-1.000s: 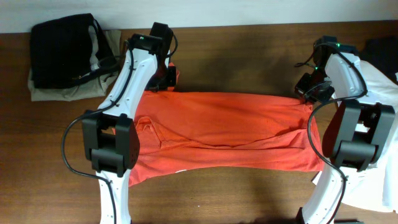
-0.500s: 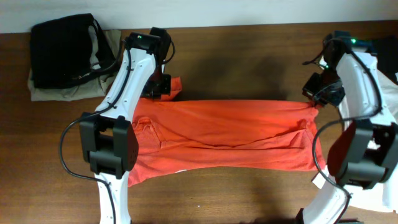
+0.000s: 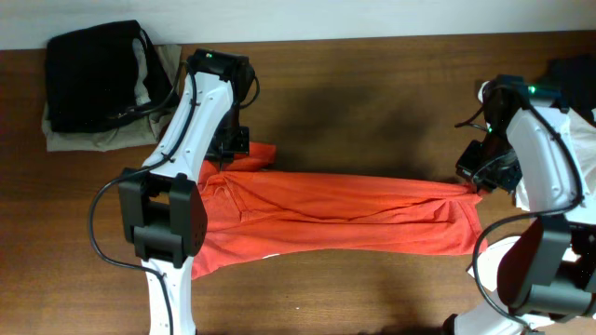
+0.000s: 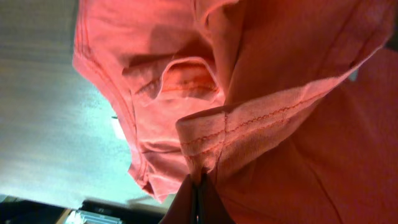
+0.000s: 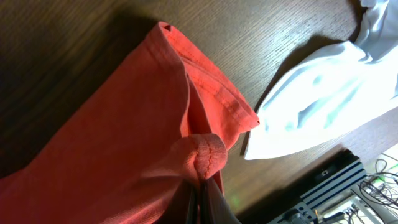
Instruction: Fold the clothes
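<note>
Black garment point(image 3: 93, 74): soft bundle on crumpled khaki cloth point(image 3: 74, 140), far-left rear of the wood-grain table point(image 3: 372, 84).
Left gripper point(image 4: 198, 194): jaws pressed onto a double-stitched hem fold of the orange-red T-shirt point(image 3: 335, 209).
T-shirt: matte knit, stretched as a long creased band across the table's middle.
Right gripper point(image 5: 200, 190): pinching a bunched, rolled shirt edge.
White garment point(image 5: 323, 93): smooth, softly folded, just beside the shirt's right end.

The T-shirt point(image 3: 345, 209) lies across the table point(image 3: 372, 84) between the left gripper point(image 4: 199, 186) and right gripper point(image 5: 202, 186); a garment stack point(image 3: 93, 79) sits behind it, far left; another garment point(image 5: 323, 93) lies just beside its right end.
</note>
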`<act>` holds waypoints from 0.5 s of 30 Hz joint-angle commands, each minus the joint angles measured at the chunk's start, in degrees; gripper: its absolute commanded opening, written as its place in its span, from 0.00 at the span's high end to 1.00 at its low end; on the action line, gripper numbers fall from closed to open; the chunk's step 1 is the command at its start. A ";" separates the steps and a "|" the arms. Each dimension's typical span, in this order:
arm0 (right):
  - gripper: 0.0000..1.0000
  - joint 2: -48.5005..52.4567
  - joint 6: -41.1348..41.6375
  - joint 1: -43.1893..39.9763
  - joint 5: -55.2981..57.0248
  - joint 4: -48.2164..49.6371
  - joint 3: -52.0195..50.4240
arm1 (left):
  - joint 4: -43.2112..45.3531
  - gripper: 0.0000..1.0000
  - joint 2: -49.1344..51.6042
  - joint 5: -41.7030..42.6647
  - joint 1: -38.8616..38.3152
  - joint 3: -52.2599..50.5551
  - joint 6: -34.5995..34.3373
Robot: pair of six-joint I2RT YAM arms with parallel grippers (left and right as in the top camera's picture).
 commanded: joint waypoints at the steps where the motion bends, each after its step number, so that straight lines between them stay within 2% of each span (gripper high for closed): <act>1: 0.96 -2.16 0.20 0.09 3.65 1.88 -3.78 | -0.31 0.99 -2.08 -6.82 0.46 -5.01 -4.24; 3: 0.96 -2.16 0.22 0.09 3.65 2.78 -5.01 | -0.11 0.99 -2.08 -10.19 0.57 -7.56 -6.21; 8: 0.96 -2.16 0.24 0.09 3.41 3.63 -7.17 | 3.43 0.99 -2.08 -9.51 1.11 -15.39 -6.14; 10: 0.96 -2.16 0.20 0.09 3.43 3.67 -8.26 | 6.23 0.86 -2.08 -8.83 1.07 -19.34 -6.12; 11: 0.83 -2.16 0.20 0.09 3.43 3.67 -8.66 | 7.45 0.63 -2.08 -8.50 1.07 -21.03 -6.05; 12: 0.33 -2.14 0.17 0.11 3.43 3.37 -9.09 | 8.39 0.01 -2.08 -8.55 1.07 -22.51 -5.90; 13: 0.09 -2.14 0.11 0.11 3.43 3.23 -9.35 | 8.72 0.01 -2.08 -8.55 1.11 -22.86 -5.66; 15: 0.01 -2.14 -1.18 0.11 3.43 3.26 -9.53 | 9.42 0.01 -2.19 -8.55 1.11 -22.75 -5.66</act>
